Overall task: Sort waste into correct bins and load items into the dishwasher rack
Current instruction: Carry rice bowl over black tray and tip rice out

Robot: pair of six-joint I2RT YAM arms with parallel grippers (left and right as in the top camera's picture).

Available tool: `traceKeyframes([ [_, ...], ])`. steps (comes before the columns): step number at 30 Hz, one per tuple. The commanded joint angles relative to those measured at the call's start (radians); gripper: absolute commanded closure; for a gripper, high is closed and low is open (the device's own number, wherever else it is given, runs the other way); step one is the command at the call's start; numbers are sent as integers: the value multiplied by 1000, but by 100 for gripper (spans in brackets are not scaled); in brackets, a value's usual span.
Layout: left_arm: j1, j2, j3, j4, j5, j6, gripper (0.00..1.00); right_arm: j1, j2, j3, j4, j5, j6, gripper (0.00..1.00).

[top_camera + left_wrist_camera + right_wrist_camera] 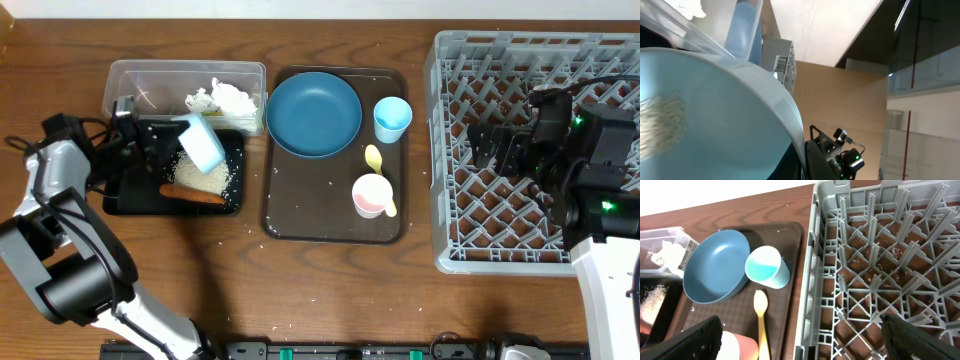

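Note:
My left gripper (172,133) is shut on the white bowl with light blue outside (203,142) and holds it tilted over the shallow black tray (112,205). A heap of rice (205,178) and the carrot stick (192,194) lie in that tray. In the left wrist view the bowl (715,110) fills the lower left of the frame, with some rice grains (660,125) stuck to it. White napkins (225,98) lie in the clear tub (140,80). My right gripper (800,340) is open and empty over the left part of the grey dishwasher rack (450,150). The yellow-green wrapper is not in view.
The dark brown serving tray (300,215) holds the dark blue plate (313,113), the light blue cup (391,119), the yellow spoon (378,165) and the pink cup (371,195). Loose rice grains dot the wooden table and the rack floor (875,275).

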Motion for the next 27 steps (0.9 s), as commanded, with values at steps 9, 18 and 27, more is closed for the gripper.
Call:
traceKeyframes([
  [9,36,-20,-3,-21,30,-31,94,-1,0,19,2,-1,-6,1],
  [18,41,-29,-3,-40,30,-146,94,-1,0,19,2,0,-6,1],
  [27,16,-59,-3,-9,28,-117,94,-1,0,19,6,-1,-6,1],
])
